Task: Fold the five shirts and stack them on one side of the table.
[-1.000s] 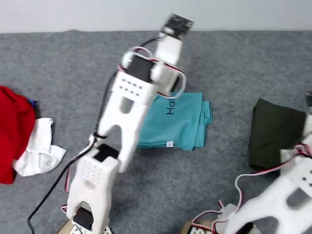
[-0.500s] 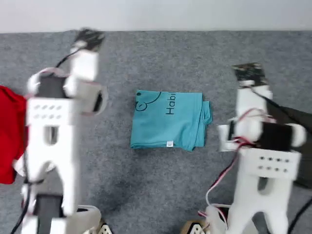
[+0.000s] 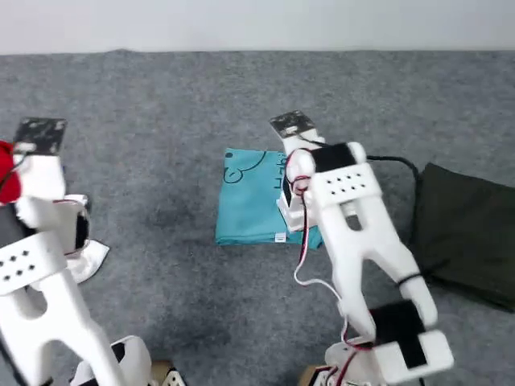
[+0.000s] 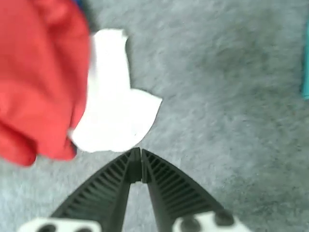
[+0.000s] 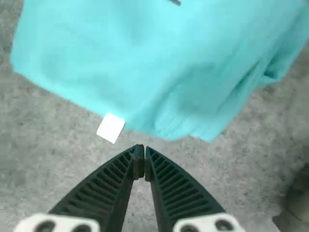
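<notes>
From above, my left arm (image 3: pixel 36 241) stands at the left side of the grey desk (image 3: pixel 161 96), over a sliver of red shirt (image 3: pixel 6 183). My right arm (image 3: pixel 346 201) leans over the folded teal shirt (image 3: pixel 249 201) in the middle of the desk and covers its right part. A folded dark green shirt (image 3: pixel 467 233) lies further right, apart from the teal one.

Through my left wrist, my left claw (image 4: pixel 135 164) is clenched, tips pressed together with nothing between them. It hangs above bare desk just beside a crumpled white shirt (image 4: pixel 113 116), which touches the red shirt.

Through my right wrist, my right claw (image 5: pixel 140 162) is clenched too and empty. It is poised just off the teal shirt's folded edge, near its small white tag (image 5: pixel 110 128).
</notes>
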`<state>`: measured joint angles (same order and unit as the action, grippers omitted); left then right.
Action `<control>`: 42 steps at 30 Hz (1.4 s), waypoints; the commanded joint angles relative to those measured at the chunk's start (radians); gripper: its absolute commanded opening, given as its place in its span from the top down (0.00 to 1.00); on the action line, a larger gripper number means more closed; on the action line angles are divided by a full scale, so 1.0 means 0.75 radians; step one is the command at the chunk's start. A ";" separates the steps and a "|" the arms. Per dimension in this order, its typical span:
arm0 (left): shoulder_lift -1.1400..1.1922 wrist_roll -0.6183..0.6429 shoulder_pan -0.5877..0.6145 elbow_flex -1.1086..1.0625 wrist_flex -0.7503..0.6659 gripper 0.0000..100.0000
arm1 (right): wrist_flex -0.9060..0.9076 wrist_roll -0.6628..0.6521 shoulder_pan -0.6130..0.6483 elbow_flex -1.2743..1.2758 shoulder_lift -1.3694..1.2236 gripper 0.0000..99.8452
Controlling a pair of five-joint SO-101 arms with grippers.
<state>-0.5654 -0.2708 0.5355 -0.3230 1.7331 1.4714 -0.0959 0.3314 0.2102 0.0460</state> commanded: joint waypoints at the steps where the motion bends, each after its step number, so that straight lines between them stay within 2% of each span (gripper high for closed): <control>1: -0.037 -0.014 0.092 -0.001 0.025 1.00 | -0.064 -0.039 -0.024 -0.006 -0.109 0.99; 9: -0.037 -0.010 0.110 -0.001 0.025 1.00 | -0.087 -0.342 -0.363 -0.020 -0.365 0.99; 13: -0.037 -0.010 0.108 -0.001 0.025 1.00 | 0.024 -0.387 -0.457 -0.135 -0.314 0.99; 15: -0.037 -0.010 0.108 -0.003 0.025 1.00 | 0.083 -0.383 -0.451 -0.190 -0.255 0.99; 19: -0.037 -0.010 0.108 -0.003 0.025 1.00 | 0.111 -0.376 -0.324 -0.241 -0.173 0.99; 22: -0.037 -0.008 0.110 -0.003 0.025 1.00 | 0.077 -0.252 -0.232 -0.252 -0.169 0.98; 25: -0.037 -0.008 0.110 -0.003 0.025 1.00 | 0.042 -0.084 -0.187 -0.260 -0.204 0.89; 28: -0.037 -0.008 0.110 -0.007 0.025 1.00 | 0.003 -0.006 -0.165 -0.260 -0.244 0.82; 34: -0.039 -0.008 0.110 -0.120 0.025 1.00 | -0.087 -0.004 -0.173 -0.260 -0.343 0.89; 42: -0.045 -0.008 0.110 -0.187 0.025 1.00 | -0.191 0.004 -0.167 -0.260 -0.439 0.89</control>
<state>-0.5685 -0.2723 0.6153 -0.4687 1.7331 1.3533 -0.1036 0.1979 0.0690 -0.2823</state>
